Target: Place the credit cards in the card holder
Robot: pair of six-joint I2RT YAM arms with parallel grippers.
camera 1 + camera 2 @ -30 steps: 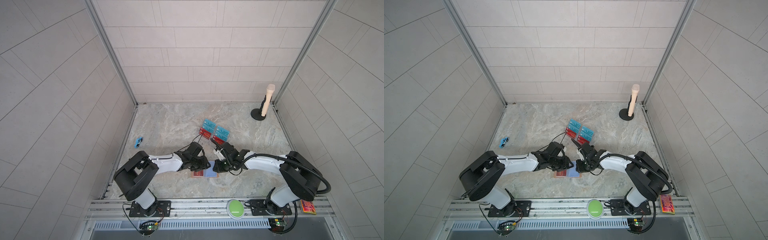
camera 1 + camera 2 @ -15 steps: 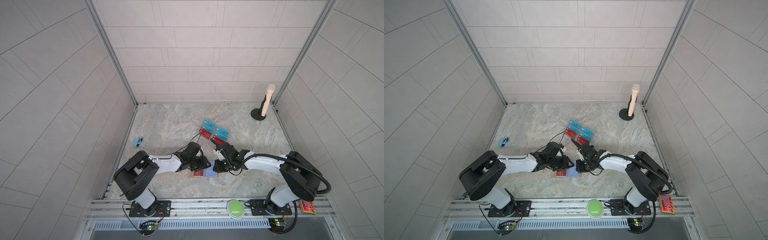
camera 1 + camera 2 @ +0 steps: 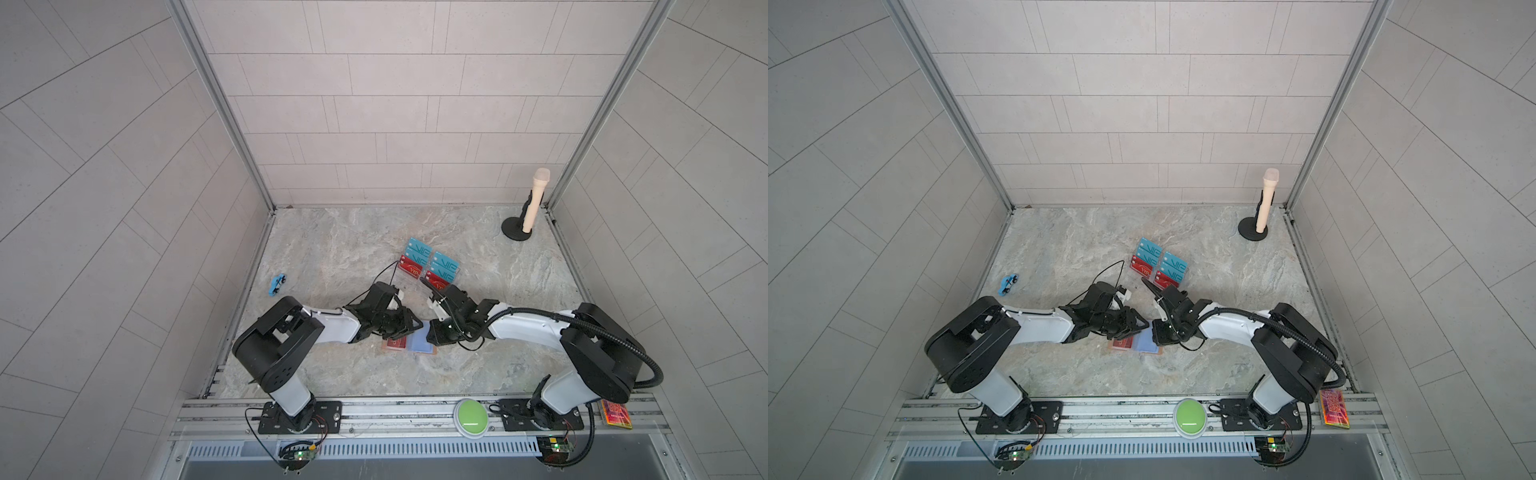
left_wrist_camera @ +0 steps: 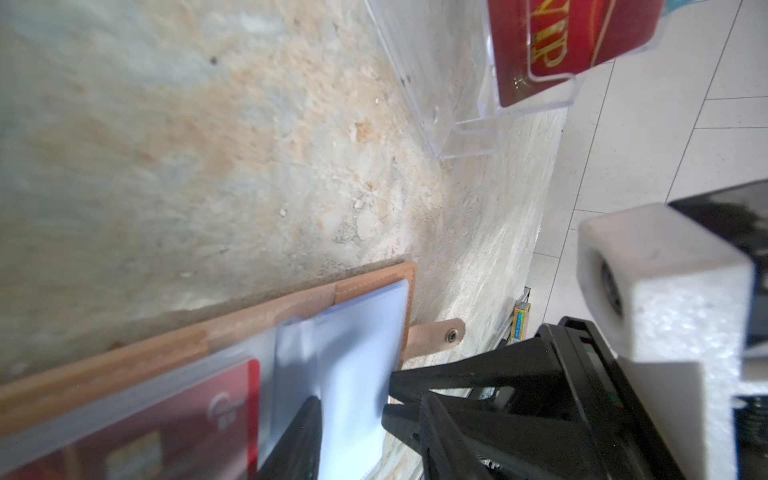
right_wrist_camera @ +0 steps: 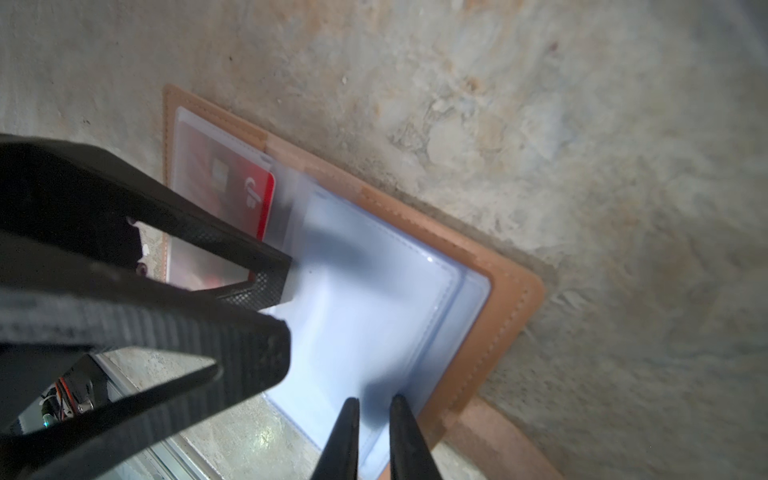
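Barely any change vs 1 s ago: card holder (image 3: 419, 345) still lies open flat toward table's (image 3: 340, 257) 6 o'clock edge, red card (image 3: 395, 343) in its L half, other credit cards (image 3: 446, 262) racked at its 12. L gripper (image 5: 286, 311) reaches in from 10 o'clock, jaws partly apart. R gripper (image 5: 376, 405) comes from 2, jaws nearly together on pale sleeve (image 5: 374, 291); can't tell if pinching.

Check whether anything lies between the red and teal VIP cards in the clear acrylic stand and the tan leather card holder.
Nothing lies on the marble table between the acrylic stand and the card holder; only the left gripper and right gripper hang over its pale-blue sleeves.
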